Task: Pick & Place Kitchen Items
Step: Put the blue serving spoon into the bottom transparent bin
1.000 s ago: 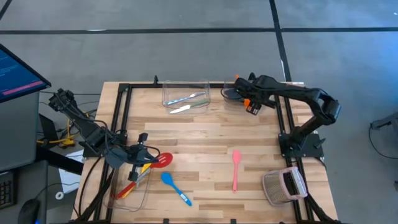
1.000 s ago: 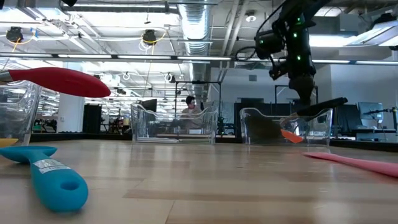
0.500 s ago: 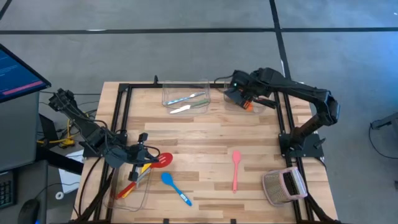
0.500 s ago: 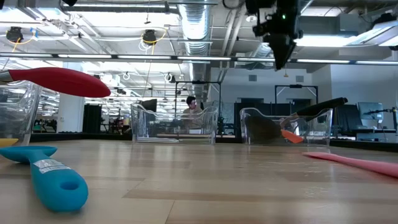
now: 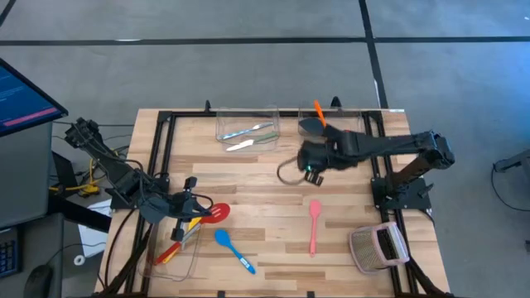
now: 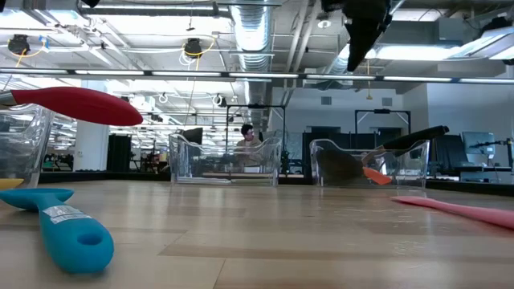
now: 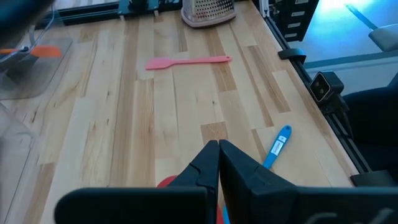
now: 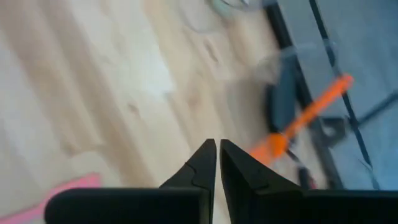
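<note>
My left gripper (image 7: 218,144) hangs shut at the near left, just above the red slotted spoon (image 5: 218,212). The spoon's head juts out over the rim of a clear bin (image 5: 170,248); I cannot tell whether the fingers touch it. My right gripper (image 8: 217,146) is shut and empty above the table (image 5: 308,170), between the far right bin (image 5: 335,124) and the pink spatula (image 5: 315,225). An orange spatula (image 5: 317,110) leans in that bin beside a black turner (image 5: 310,126). A blue spoon (image 5: 233,250) lies flat near the front edge.
A clear bin (image 5: 247,124) at the far middle holds pale cutlery. A grey mesh object with a pink part (image 5: 377,247) sits at the near right. Black rails frame the table's edges.
My right gripper has risen out of the far right bin and swung toward the table's middle, nearer the front and left, tipping more steeply downward. The orange spatula stays behind in that bin, its handle sticking up.
</note>
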